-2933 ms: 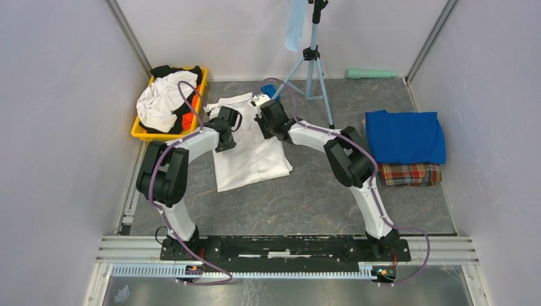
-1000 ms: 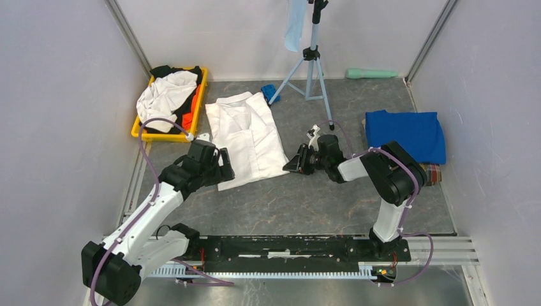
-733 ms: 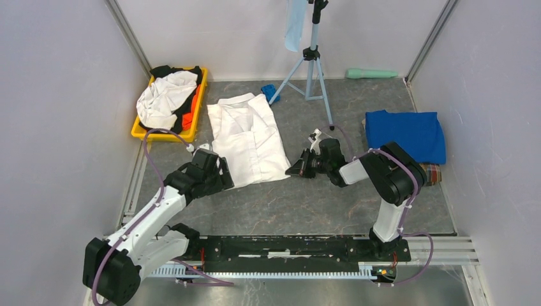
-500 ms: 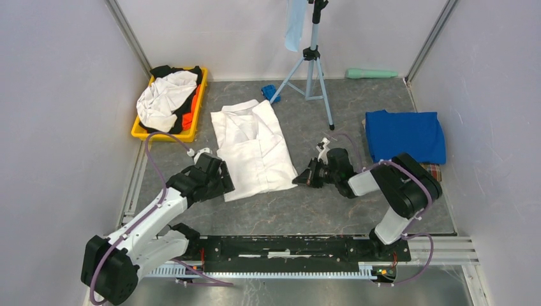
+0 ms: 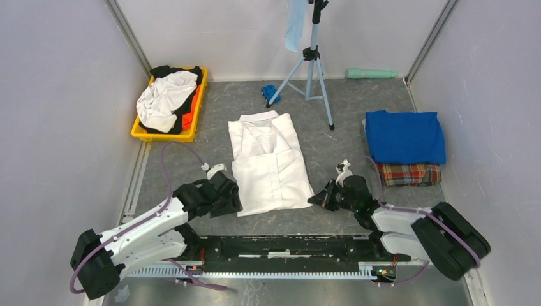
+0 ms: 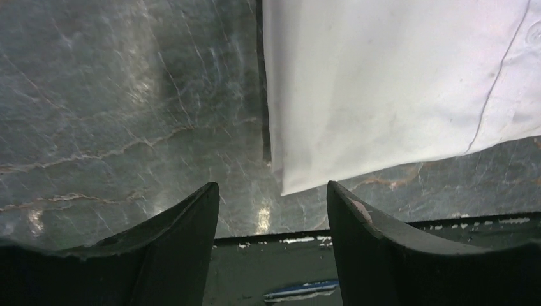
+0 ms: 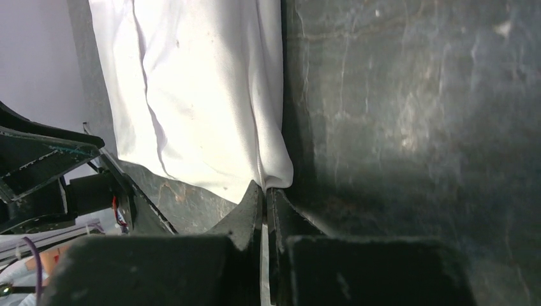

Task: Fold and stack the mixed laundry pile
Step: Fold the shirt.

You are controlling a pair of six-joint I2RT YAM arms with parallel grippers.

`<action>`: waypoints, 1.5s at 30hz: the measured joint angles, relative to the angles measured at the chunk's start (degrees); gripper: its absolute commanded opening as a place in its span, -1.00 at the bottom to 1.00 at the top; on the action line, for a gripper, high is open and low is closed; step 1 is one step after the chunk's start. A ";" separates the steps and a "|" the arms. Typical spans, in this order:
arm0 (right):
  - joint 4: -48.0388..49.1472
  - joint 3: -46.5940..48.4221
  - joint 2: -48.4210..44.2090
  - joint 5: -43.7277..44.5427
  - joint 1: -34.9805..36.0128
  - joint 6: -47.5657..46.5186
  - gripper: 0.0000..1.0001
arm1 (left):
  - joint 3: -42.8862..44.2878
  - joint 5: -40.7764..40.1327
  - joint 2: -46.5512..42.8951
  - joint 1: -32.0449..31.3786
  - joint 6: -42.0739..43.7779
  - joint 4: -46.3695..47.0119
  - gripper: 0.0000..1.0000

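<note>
1. Leftmost, a yellow tray sits at the far left of the grey marbled surface. It holds a crumpled white garment heaped over black and orange pieces.
2. Nearer the arms' bases, the left arm's fingers stand well apart and hold nothing. In the wrist view, the near left corner of the white shirt lies on the surface just ahead of the gap between their tips.
3. That shirt lies flat in the middle of the surface, folded to a narrow rectangle. Its collar points to the far side and its hem faces the arms.
4. Beyond the collar, a small bright-blue object rests beside one leg of a tripod. A pale-blue cloth hangs near the top of the tripod.
5. The right arm's fingers are pressed together at the shirt's near right corner. A thin white sliver shows between them, which looks like the hem pinched there, though the wrist view is too dark to be sure.
6. At the far right, a folded royal-blue T-shirt lies on a red-green plaid cloth. The plaid's near edge sticks out from under the T-shirt, and both lie well apart from the shirt.
7. Behind them, a pale-green object lies against the back wall.
</note>
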 measured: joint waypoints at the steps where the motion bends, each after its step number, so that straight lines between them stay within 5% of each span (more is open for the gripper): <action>1: -0.79 -0.90 -2.08 1.25 0.85 0.48 -1.00 | 0.00 0.42 0.02 -1.14 -0.70 -0.35 0.30; 7: -6.93 -3.72 -12.15 8.44 5.66 2.51 -1.00 | -2.56 2.62 -3.37 -4.20 -4.42 -1.01 0.20; 15: -7.87 -3.74 -13.03 10.97 7.37 3.48 -1.00 | -9.88 4.68 -8.61 -4.31 -9.73 2.10 0.10; 19: -7.78 -3.72 -13.00 11.45 7.48 3.48 -1.00 | -15.30 5.42 -16.96 -4.31 -15.30 6.69 0.30; 31: -6.45 -3.74 -12.00 11.80 7.67 3.48 -1.00 | -21.49 3.85 -39.60 -4.39 -28.83 5.57 0.22; 45: -5.75 -3.74 -11.50 12.02 7.67 3.48 -1.00 | -19.96 1.95 -30.42 -4.39 -31.10 2.93 0.22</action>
